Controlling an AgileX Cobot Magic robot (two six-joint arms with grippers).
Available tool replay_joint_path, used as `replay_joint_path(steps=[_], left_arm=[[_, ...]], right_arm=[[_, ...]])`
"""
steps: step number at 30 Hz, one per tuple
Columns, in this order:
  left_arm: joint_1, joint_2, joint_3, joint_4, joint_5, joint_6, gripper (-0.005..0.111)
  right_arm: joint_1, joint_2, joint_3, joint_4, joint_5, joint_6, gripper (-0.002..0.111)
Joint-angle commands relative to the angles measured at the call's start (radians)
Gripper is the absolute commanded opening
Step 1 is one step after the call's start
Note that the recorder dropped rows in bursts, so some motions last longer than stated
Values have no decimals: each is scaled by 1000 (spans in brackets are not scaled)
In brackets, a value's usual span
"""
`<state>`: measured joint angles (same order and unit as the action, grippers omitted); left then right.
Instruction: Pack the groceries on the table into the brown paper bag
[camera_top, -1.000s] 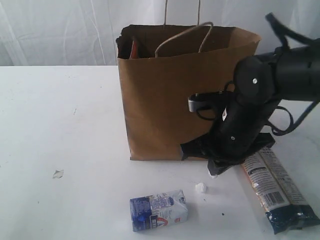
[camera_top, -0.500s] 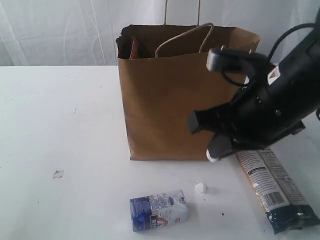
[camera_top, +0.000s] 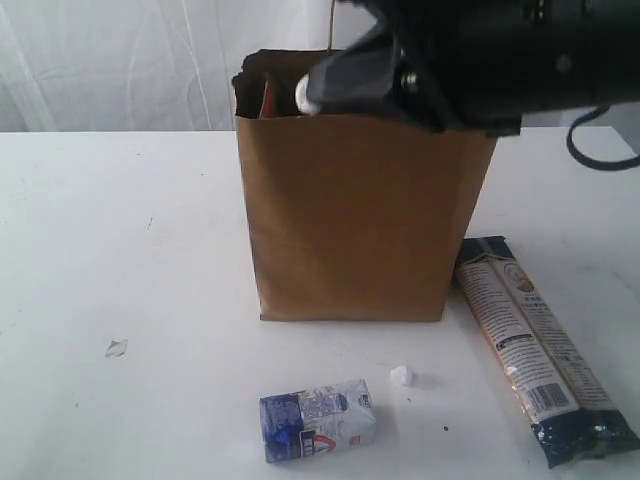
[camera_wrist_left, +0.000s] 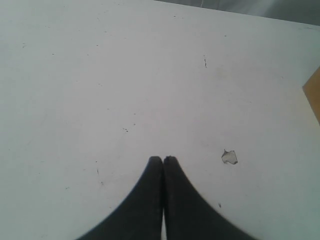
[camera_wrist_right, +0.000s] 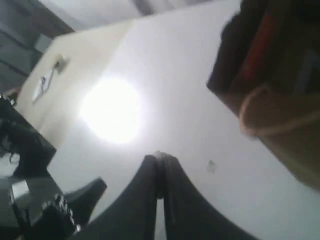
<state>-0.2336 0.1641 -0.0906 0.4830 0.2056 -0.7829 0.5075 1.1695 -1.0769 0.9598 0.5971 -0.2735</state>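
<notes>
The brown paper bag (camera_top: 350, 220) stands upright on the white table (camera_top: 120, 230), and a brown-red pouch (camera_top: 268, 98) shows inside at its left. My right gripper (camera_top: 305, 95) hovers over the bag's open top, shut, with a small white crumb pinched at its tips. In the right wrist view the gripper (camera_wrist_right: 159, 156) is shut, with the bag (camera_wrist_right: 285, 115) beside it. A blue-white carton (camera_top: 318, 420) lies in front of the bag. A long dark-blue-and-cream packet (camera_top: 535, 350) lies to its right. My left gripper (camera_wrist_left: 163, 158) is shut and empty over bare table.
A second white crumb (camera_top: 401, 376) lies between the carton and the bag. A small pale chip (camera_top: 116, 347) sits on the table to the left, and the same chip (camera_wrist_left: 229, 157) lies near my left fingertips. White curtains hang behind the table.
My right arm has risen from the table at the bag's front right corner and swung left over the bag's top, which uncovered the packet's upper end. Carton, packet and bag have not moved.
</notes>
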Motion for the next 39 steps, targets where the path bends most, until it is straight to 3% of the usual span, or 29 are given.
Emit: replay_joint_path(steps=[1,8,16,27,29,32,39], left_arm=[[-19,-4,7,4,-3,-3,0],[-19,-4,7,4,-3,-3,0],[-19,-4,7,4,-3,-3,0],[-19,-4,7,4,-3,-3,0],[-19,-4,7,4,-3,-3,0],[-42,-4,7,4,-3,-3,0],[-47,-4,7,4,-3,-3,0]], right_arm=[[-1,-4,-40,79,-230,-66,0],[-1,44,-58,75,-479,-192,1],[-1,147,-59,53,-555,-206,29],[-1,147,-61,53,-634,-283,28],[-1,147,-61,53,-620,-334,23],[-1,147,-54,53,-568,-480,0],[-3,143,50,48,-588,-795,0]])
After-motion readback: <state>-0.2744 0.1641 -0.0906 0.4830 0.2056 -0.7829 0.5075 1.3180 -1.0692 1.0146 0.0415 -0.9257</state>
